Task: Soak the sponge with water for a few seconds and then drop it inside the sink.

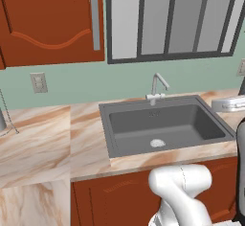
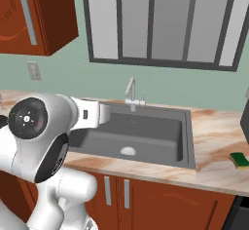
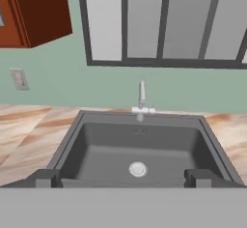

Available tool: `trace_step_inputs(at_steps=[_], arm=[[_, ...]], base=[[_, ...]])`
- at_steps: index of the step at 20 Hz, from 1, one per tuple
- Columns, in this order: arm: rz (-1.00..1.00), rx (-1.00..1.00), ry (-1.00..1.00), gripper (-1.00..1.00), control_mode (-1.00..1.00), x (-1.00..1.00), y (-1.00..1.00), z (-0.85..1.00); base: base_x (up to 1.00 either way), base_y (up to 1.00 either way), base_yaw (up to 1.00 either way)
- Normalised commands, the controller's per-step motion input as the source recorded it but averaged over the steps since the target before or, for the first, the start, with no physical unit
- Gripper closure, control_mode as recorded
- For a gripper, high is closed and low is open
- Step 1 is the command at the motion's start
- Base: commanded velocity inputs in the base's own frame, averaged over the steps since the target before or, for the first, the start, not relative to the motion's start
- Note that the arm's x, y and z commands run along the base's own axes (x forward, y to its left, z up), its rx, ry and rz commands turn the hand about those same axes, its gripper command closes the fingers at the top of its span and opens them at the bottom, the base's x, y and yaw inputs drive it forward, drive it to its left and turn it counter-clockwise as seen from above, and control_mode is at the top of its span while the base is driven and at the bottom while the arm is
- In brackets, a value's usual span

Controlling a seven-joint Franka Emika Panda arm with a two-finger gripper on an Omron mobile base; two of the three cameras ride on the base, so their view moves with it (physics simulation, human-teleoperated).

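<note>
The sink (image 1: 107,130) (image 2: 190,141) (image 3: 66,144) is a dark grey basin set in the marble counter, with a round silver drain (image 3: 138,169) and a silver faucet (image 3: 142,99) (image 1: 157,87) behind it. I see no water at the spout. The sponge (image 2: 239,160), green with a yellow layer, lies on the counter to the right of the basin, near the front edge. My gripper (image 3: 123,179) is open and empty. It hovers in front of the basin's near rim and looks straight across it, far to the left of the sponge.
A dark object (image 2: 244,121) stands behind the sponge. Red-brown wall cabinets (image 1: 48,19) hang at upper left, beside a window (image 3: 159,19). A wall outlet (image 1: 38,82) is left of the sink.
</note>
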Motion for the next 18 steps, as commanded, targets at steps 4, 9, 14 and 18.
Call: trace_step_inputs(at_steps=[4,9,14,18], arm=[[0.0,-0.01,-0.17,-1.0,-1.0,0.0,-0.21,0.0],[0.0,-0.01,-0.1,-1.0,-1.0,0.0,-0.21,0.0],[0.0,0.0,-0.03,-1.0,-1.0,0.0,-0.17,0.0],[0.0,0.0,0.0,-1.0,-1.0,0.0,-0.21,0.0]], base=[[0.0,0.0,0.0],[0.0,0.0,0.0],[0.0,0.0,0.0],[0.0,0.0,0.0]])
